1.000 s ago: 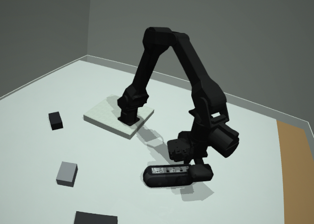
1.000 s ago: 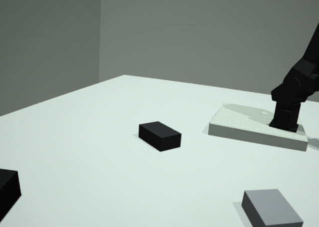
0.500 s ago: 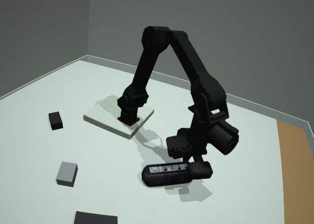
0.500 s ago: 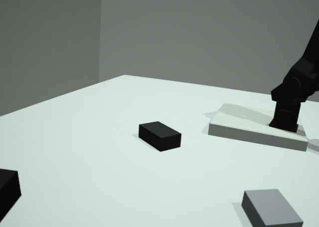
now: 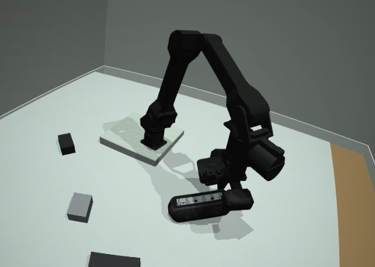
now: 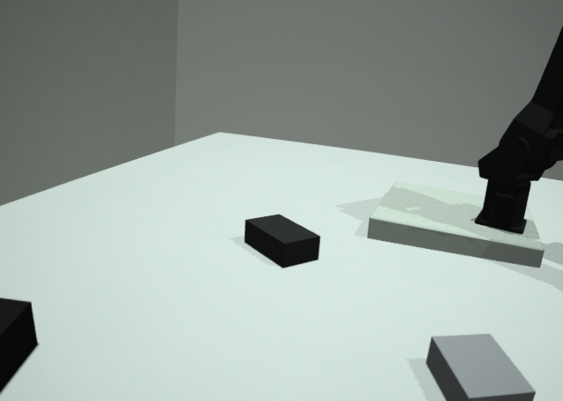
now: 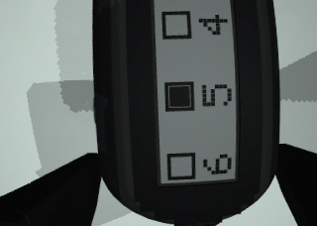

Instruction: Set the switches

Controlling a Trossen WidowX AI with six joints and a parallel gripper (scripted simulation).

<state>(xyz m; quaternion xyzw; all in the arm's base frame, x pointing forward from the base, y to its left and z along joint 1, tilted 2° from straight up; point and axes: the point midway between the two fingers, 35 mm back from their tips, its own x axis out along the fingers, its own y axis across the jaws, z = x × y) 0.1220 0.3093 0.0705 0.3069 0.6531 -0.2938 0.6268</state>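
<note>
The dark grey controller unit [image 5: 197, 212] [image 7: 126, 81] is turned underside up, so its switches are hidden. Its white label [image 5: 198, 199] [image 7: 198, 61] faces up. In the wrist view square 4 is empty, 5 filled and 6 empty. In the top view, squares 1 and 2 look empty. My gripper [image 5: 239, 199] [image 7: 189, 162] is shut on the unit's end at square 6, one finger on each long side. That end seems slightly raised above the bench [image 5: 151, 233], with its shadow offset below.
A small black block [image 5: 65, 143] [image 6: 281, 240] lies far left. A grey block [image 5: 79, 206] [image 6: 479, 369] lies left of the unit. A dark module [image 5: 114, 259] [image 6: 13, 333] sits at the front edge. The arm stands on a pale base plate [image 5: 120, 134] [image 6: 422, 206]. A brown strip [image 5: 353, 204] runs along the right.
</note>
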